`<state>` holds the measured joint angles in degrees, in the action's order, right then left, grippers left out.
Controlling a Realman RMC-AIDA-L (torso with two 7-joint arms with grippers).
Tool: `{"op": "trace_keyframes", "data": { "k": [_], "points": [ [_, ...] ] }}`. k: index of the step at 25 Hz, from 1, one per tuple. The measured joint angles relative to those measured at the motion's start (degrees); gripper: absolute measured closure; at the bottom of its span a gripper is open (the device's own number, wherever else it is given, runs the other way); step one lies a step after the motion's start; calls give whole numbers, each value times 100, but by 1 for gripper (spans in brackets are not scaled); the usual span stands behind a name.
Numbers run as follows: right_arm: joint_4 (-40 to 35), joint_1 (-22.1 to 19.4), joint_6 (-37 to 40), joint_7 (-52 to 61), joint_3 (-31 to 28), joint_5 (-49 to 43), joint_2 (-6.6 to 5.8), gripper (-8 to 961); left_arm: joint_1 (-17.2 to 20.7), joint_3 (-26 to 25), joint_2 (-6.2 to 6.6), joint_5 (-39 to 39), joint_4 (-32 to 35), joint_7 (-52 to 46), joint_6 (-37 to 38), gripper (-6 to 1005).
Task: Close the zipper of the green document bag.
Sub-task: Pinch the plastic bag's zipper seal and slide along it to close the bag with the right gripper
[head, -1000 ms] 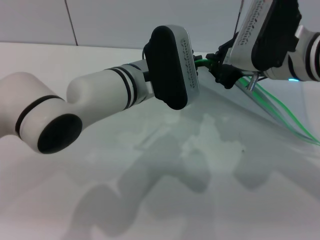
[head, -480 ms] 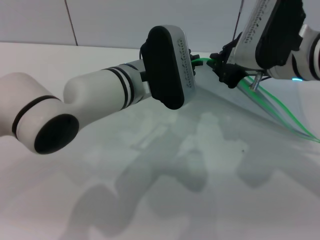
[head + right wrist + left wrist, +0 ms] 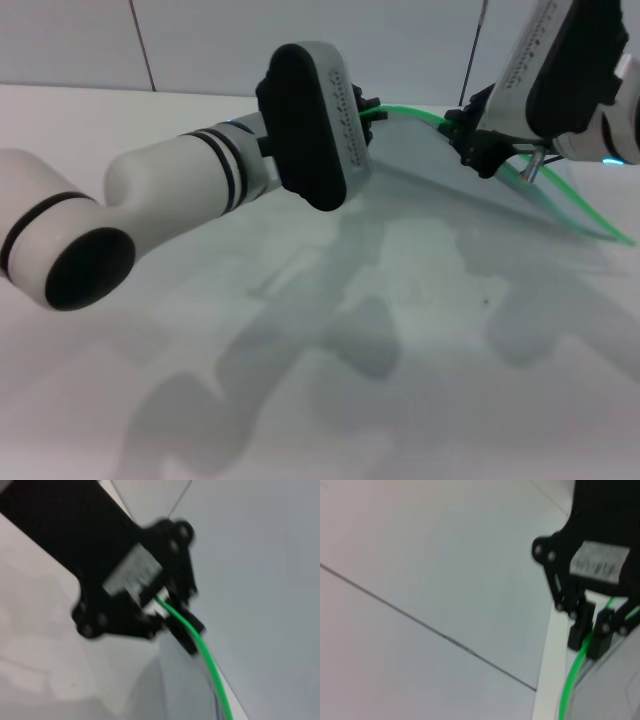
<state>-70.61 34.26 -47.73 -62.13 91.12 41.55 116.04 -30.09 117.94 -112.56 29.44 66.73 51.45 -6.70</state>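
Head view: the zipper [image 3: 420,113], a thin bright green strip, bows in an arch between my grippers, lifting the green document bag [image 3: 440,190] off the table [image 3: 150,120]. My left gripper [image 3: 368,108] pinches one end, my right gripper [image 3: 478,150] clamps the strip farther along. I should keep tension straight; the translucent plastic looks slippery and floppy.

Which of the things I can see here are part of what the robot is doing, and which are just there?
Part of the job:
- large flat translucent green plastic document bag
- thin bright green zipper strip
- left gripper, clamped on the strip
- right gripper, clamped on the strip

Just there:
- white table
- grey tiled wall
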Motion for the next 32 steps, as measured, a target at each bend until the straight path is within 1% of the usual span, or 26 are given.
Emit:
{"op": "trace_keyframes", "data": {
  "k": [10,13,17,22,32],
  "points": [
    [188,-145,27,-6,-556,-358,14,848,311,-245,1,0,168,92,8,947],
    [314,-150,52,-49,-833,-375,5,846,394,-267,13,0,193,106,34,947],
    [368,-151,68,-54,-1053,-503,7,843,486,-370,41,0,229,142,56,947],
    [436,-156,89,-55,-1375,-643,14,839,554,-405,42,0,247,144,56,947],
    [496,-157,146,-62,-1666,-729,13,832,617,-431,51,0,294,147,56,947]
  ]
}}
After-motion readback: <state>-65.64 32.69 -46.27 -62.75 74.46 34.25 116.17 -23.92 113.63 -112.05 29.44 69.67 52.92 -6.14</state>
